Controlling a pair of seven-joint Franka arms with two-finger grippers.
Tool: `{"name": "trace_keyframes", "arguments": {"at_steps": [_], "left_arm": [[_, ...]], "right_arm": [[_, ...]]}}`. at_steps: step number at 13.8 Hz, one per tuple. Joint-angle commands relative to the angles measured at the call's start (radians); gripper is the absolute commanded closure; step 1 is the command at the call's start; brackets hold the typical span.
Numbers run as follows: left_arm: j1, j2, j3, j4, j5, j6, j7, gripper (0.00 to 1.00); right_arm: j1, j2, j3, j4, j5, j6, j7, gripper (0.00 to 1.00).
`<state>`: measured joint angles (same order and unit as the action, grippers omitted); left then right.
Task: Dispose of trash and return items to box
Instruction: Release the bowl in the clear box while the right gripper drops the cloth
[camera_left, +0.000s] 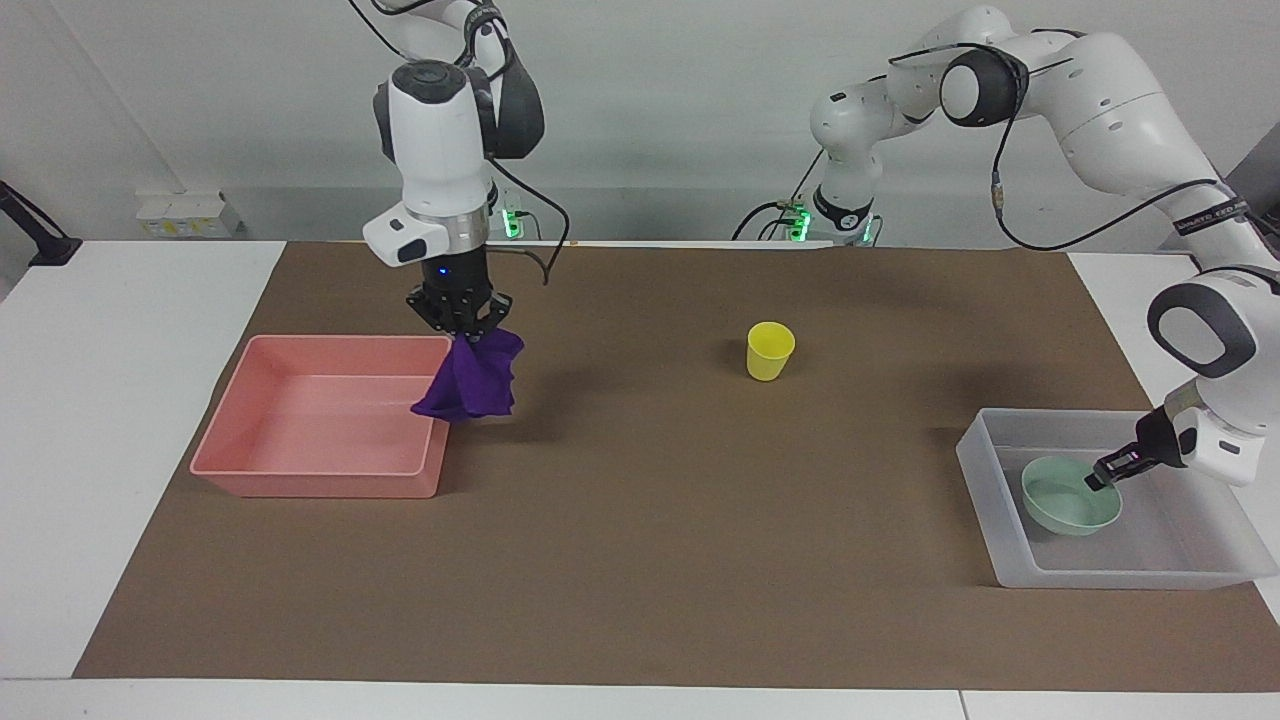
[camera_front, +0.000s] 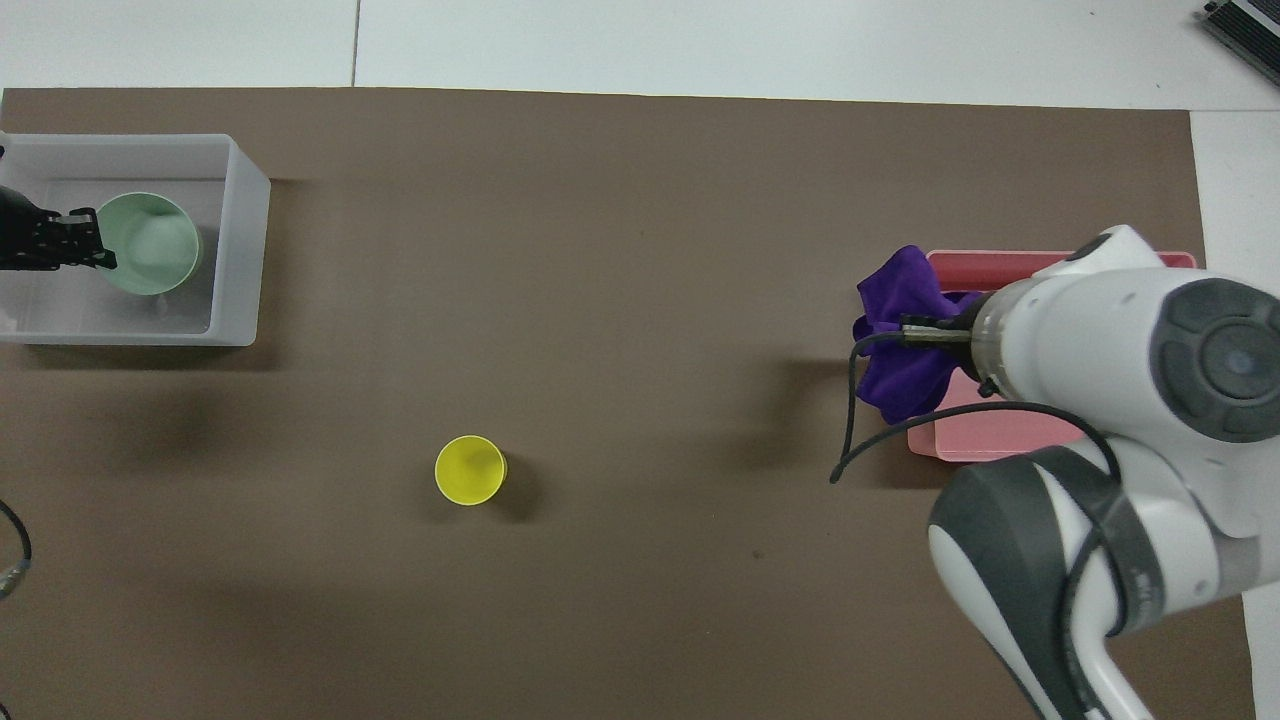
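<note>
Two hands grip bunchy rag (camera_left: 468, 380), shallow bowl (camera_left: 1070, 497).

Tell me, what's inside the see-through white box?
The mint-green bowl sits inside the translucent box, with the left gripper shut on its rim. The bowl covers part of the floor there.

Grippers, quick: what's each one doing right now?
Left gripper: shut on the mint-green bowl rim, bowl down inside the frosted tray.
Right gripper: shut on the purple rag, hanging over the pink tray edge.
</note>
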<state>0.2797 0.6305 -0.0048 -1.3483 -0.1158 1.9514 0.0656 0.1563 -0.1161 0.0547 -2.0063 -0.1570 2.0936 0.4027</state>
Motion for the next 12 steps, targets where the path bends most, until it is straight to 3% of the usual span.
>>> {"name": "trace_keyframes", "arguments": {"at_steps": [1, 3, 6, 9, 10, 12], "left_arm": [[0.000, -0.008, 0.003, -0.002, 0.042, 0.004, 0.039, 0.01], [-0.014, -0.028, 0.009, 0.005, 0.042, -0.009, 0.033, 0.00], [-0.059, -0.139, 0.003, 0.000, 0.035, -0.067, 0.028, 0.00], [-0.146, -0.270, 0.002, -0.003, 0.033, -0.298, -0.004, 0.00], [-0.167, -0.310, 0.000, -0.018, 0.027, -0.352, -0.006, 0.00], [-0.255, -0.449, 0.000, -0.162, 0.016, -0.410, -0.010, 0.00]], "right_arm": [[-0.090, -0.053, 0.005, -0.025, -0.018, -0.024, -0.088, 1.00], [-0.150, -0.053, 0.005, -0.026, -0.016, -0.038, -0.172, 1.00], [-0.221, -0.048, 0.005, -0.038, -0.003, -0.033, -0.196, 1.00], [-0.270, -0.040, 0.004, -0.109, -0.003, -0.015, -0.193, 1.00], [-0.277, -0.030, 0.004, -0.117, -0.003, -0.014, -0.191, 1.00], [-0.305, 0.015, 0.004, -0.121, -0.003, -0.006, -0.179, 1.00]]}}
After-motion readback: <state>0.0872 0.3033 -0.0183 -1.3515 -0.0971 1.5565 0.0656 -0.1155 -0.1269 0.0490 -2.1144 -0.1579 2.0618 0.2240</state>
